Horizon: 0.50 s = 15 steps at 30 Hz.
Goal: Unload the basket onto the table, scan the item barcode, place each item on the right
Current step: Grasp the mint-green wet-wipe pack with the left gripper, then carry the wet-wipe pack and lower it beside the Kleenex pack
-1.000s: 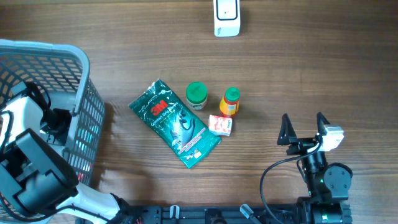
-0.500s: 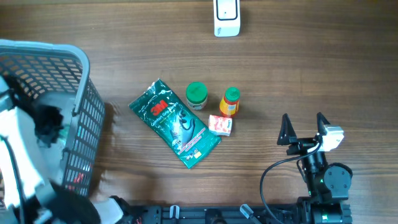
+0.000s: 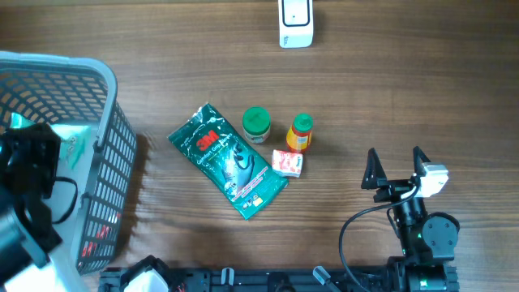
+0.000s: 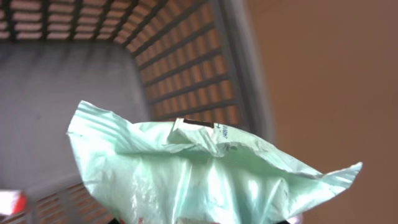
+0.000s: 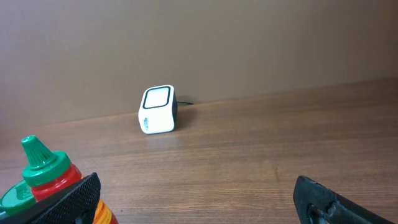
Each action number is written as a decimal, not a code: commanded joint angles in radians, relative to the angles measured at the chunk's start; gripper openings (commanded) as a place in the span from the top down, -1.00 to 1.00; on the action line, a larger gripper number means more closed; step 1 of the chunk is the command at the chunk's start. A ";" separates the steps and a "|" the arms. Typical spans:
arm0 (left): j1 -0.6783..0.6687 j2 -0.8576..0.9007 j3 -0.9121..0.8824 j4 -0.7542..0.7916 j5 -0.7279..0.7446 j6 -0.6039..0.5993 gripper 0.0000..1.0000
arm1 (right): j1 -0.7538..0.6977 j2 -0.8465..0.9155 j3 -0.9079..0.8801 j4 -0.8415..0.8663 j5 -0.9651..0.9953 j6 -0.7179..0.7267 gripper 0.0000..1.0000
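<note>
The pale green packet hangs crumpled and shiny over the inside of the grey plastic basket, at the left end of the worktop. The left gripper holds it by its lower edge, jaws closed on it. In the left wrist view the packet fills the lower half of the frame, with a little dark print near its folded top edge; no barcode can be made out on the side that shows. Behind it are the basket's slatted wall and grey floor, and a red item lies low in the basket, too blurred to name.

Out on the worktop near the middle lies a dark green 3M pouch, set diagonally. Just to its right stand a green-lidded jar and a small bottle with a green cap, and a small red-and-white box lies just below the bottle, at the pouch's right edge.

The white barcode scanner stands at the far edge of the worktop, well apart from the basket and the packet.

The right gripper sits at the near right, away from all the items, its jaws spread wide and holding nothing.
</note>
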<state>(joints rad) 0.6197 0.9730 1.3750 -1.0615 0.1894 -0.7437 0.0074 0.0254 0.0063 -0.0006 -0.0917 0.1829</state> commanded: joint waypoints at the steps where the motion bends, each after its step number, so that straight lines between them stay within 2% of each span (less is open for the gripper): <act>1: -0.001 -0.072 0.019 0.026 0.055 -0.024 0.49 | -0.005 -0.002 -0.001 0.003 0.013 0.010 -1.00; 8: -0.008 -0.102 0.018 0.026 0.346 -0.024 0.51 | -0.005 -0.002 -0.001 0.003 0.013 0.010 -1.00; 15: -0.243 -0.097 0.018 0.045 0.333 -0.020 0.51 | -0.005 -0.002 -0.001 0.003 0.013 0.010 -0.99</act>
<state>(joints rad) 0.4721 0.8722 1.3758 -1.0389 0.4950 -0.7624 0.0074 0.0254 0.0063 -0.0006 -0.0917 0.1829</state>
